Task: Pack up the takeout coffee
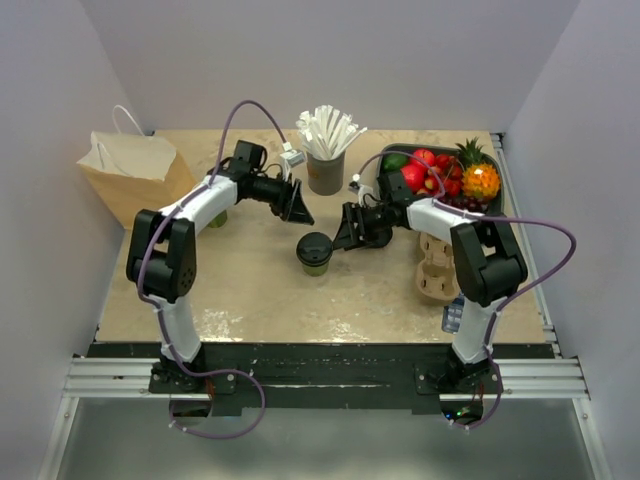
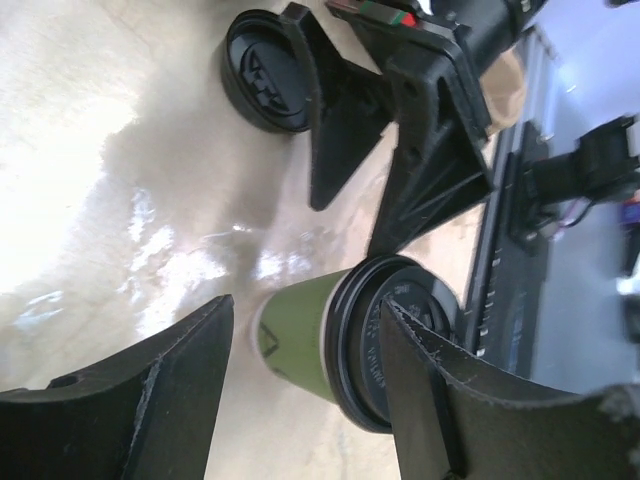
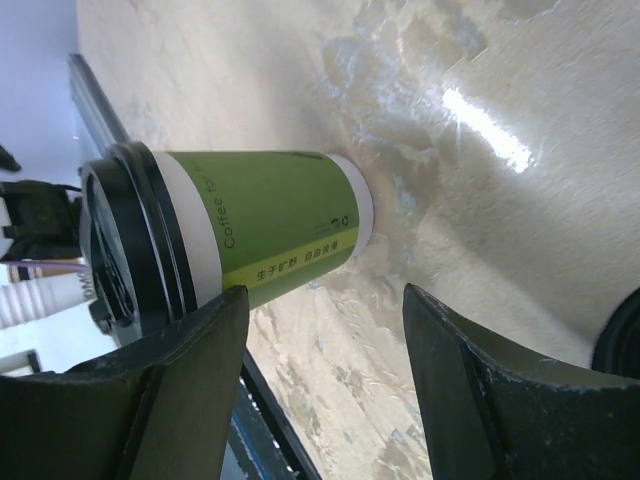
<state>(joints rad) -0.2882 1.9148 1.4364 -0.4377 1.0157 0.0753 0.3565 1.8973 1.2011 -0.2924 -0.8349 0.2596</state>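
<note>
The takeout coffee point(image 1: 314, 252) stands upright on the bench point(image 1: 250, 290), on the near side of the straw cup point(image 1: 325, 172). The right gripper point(image 1: 342, 238) sits just beside it with jaws spread. The left gripper point(image 1: 298, 208), nearer the straw cup, also has its jaws spread, and neither pinches anything.

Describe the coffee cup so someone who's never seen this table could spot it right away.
On the tan table, look to the bare middle. The small green paper cup with a round black plastic lid stands upright there; unlike the grey cup of white straws behind it, it is green and closed by its lid.
</note>
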